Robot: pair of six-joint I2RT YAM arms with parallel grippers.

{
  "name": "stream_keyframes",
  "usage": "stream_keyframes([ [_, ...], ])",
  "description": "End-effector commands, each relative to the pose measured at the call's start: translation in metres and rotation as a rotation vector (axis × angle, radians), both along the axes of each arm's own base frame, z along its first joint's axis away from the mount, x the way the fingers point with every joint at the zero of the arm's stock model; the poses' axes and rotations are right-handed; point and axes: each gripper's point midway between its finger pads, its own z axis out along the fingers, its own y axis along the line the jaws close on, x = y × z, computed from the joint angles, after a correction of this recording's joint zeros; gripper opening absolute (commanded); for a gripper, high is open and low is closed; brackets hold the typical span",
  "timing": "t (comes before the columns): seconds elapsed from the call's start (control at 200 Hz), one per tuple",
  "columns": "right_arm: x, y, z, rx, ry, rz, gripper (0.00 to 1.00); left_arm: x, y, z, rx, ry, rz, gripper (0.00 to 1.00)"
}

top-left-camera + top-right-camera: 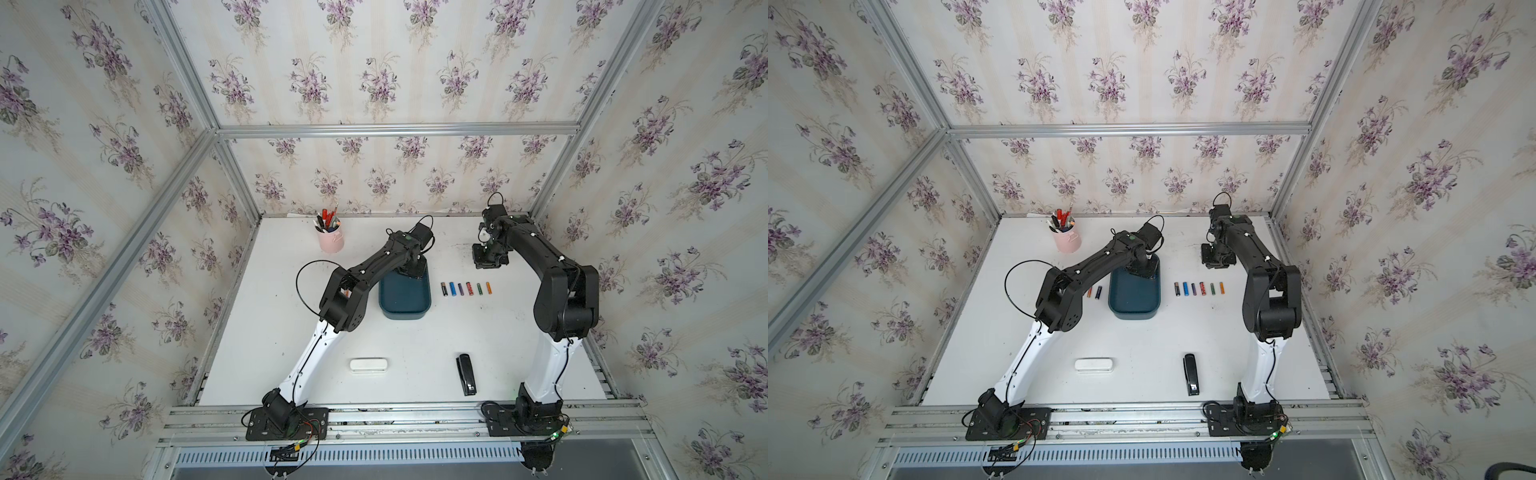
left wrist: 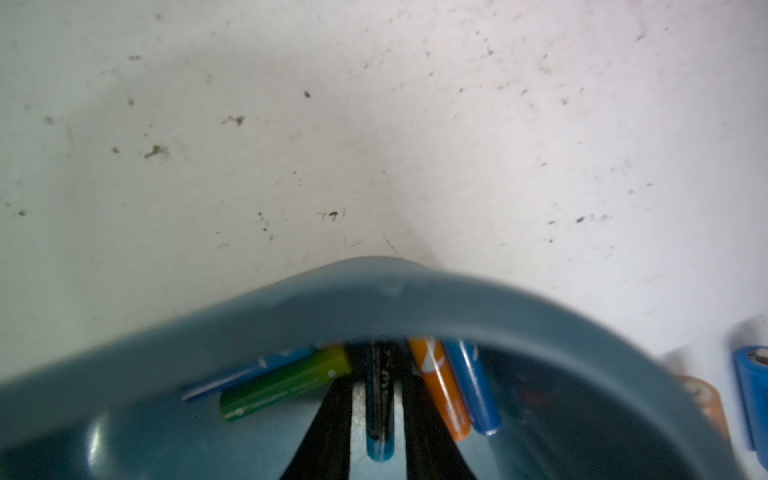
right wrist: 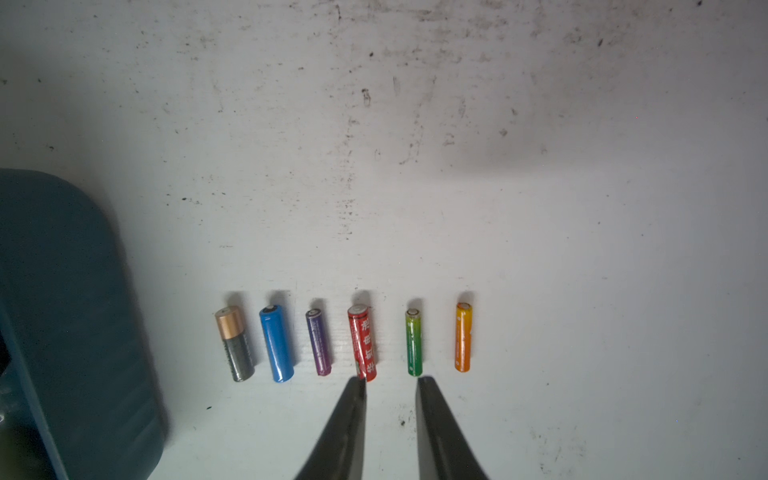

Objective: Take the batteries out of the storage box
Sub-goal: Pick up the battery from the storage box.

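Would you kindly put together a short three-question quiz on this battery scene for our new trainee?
1. How many batteries lie in the row on the right of the box?
2. True or false: the right gripper is empty.
3. What colour is most of the battery that the left gripper straddles inside the box? A green, B black, C orange.

Key: 1 six; 2 true; 3 B.
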Motion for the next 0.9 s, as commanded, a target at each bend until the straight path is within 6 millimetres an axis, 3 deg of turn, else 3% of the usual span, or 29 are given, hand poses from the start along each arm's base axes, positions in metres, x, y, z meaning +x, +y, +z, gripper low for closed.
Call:
stream_keyframes([
  [0.0,-0.003,0.0,0.002,0.0,0.003,0.002,0.27,-0.012,0.006,-0.015,0.046,0.05,-0.015,0.24],
  [0.25,-0.005,0.001,0.0,0.005,0.004,-0.001,0.27,-0.017,0.004,-0.011,0.028,0.074,-0.027,0.18],
  [0.545,-0.007,0.003,-0.001,0.022,0.0,-0.008,0.27,-0.021,0.0,0.011,-0.033,0.081,-0.028,0.17],
  [0.894,-0.016,0.012,-0.008,0.041,0.014,-0.005,0.27,-0.027,0.011,0.045,-0.079,0.058,-0.003,0.17],
])
